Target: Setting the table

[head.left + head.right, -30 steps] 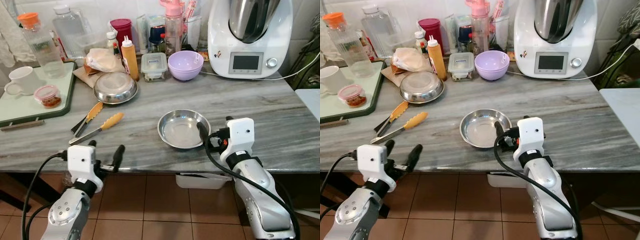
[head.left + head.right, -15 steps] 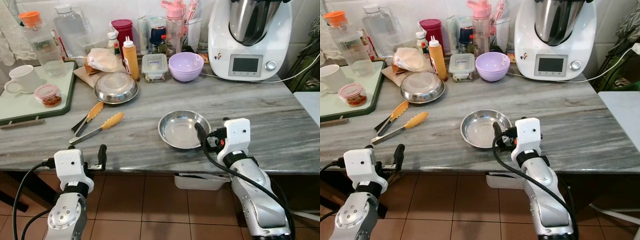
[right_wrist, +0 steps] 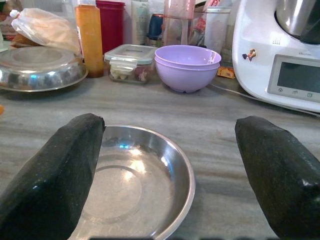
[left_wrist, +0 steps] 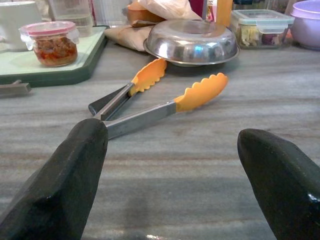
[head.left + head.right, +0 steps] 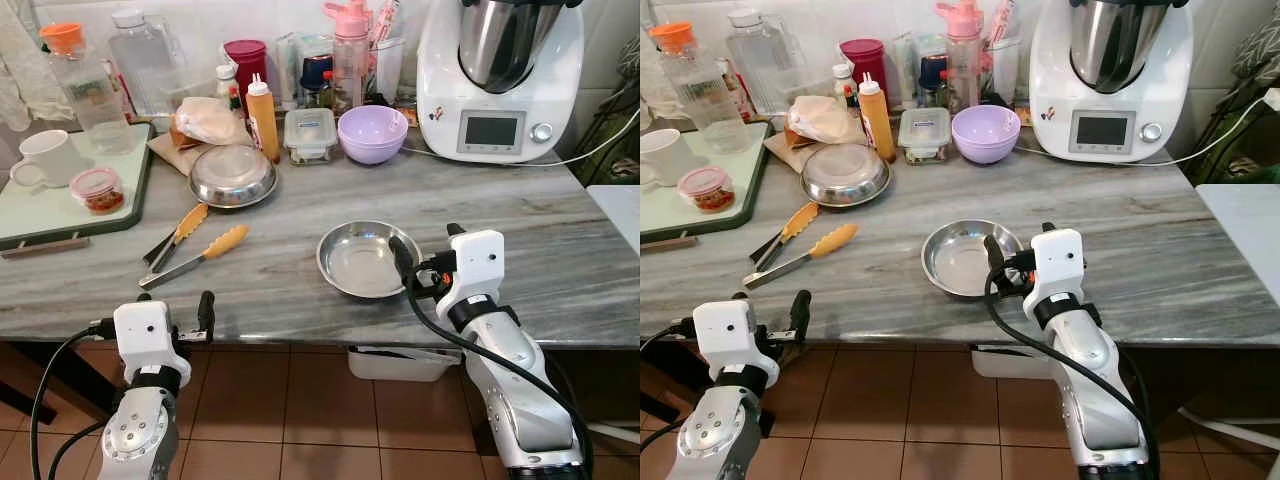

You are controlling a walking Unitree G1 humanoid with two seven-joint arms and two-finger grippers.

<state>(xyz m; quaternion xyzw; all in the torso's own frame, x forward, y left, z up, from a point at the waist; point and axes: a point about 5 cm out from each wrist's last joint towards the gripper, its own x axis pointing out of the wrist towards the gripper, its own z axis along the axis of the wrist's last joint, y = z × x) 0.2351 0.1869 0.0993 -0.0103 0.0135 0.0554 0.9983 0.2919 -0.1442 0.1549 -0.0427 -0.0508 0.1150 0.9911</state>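
Head view: steel bowl (image 5: 366, 259) near front edge of marble counter (image 5: 560, 250). Right gripper (image 5: 423, 263) at bowl's right rim, fingers spread. Left gripper (image 5: 180, 315) at counter edge, in front of orange-tipped tongs (image 5: 195, 243).

Left wrist view: fingers (image 4: 67, 185) wide apart, nothing between; tongs lie ahead, upturned steel bowl (image 4: 191, 42) beyond.

Right wrist view: fingers (image 3: 52, 175) wide, one over bowl's rim; lilac bowls (image 3: 188, 66) behind.
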